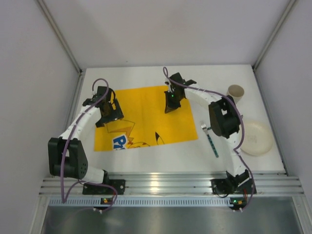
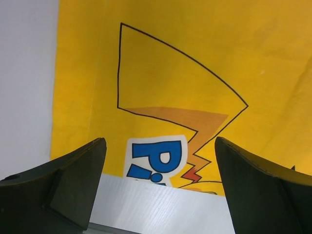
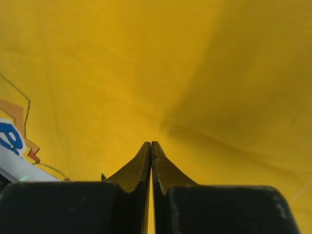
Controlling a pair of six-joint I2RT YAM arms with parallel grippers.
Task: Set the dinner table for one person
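Observation:
The white dinner table [image 1: 146, 156] carries a yellow cloth [image 1: 146, 112] with a cartoon print. My right gripper [image 1: 170, 106] is down on the cloth's far part. In the right wrist view its tips [image 3: 151, 144] are pressed together on the yellow fabric [image 3: 146, 63], and a crease runs off to the right from them. My left gripper [image 1: 108, 117] hovers over the cloth's left side. In the left wrist view it [image 2: 161, 165] stands wide open with nothing between its fingers, above the cloth's [image 2: 170, 73] near edge and the bare table [image 2: 156, 204].
A fork with a teal handle [image 1: 210, 139] lies right of the cloth. A cream plate [image 1: 257, 138] sits at the right edge and a cream cup [image 1: 235, 92] stands behind it. White walls enclose the table on three sides.

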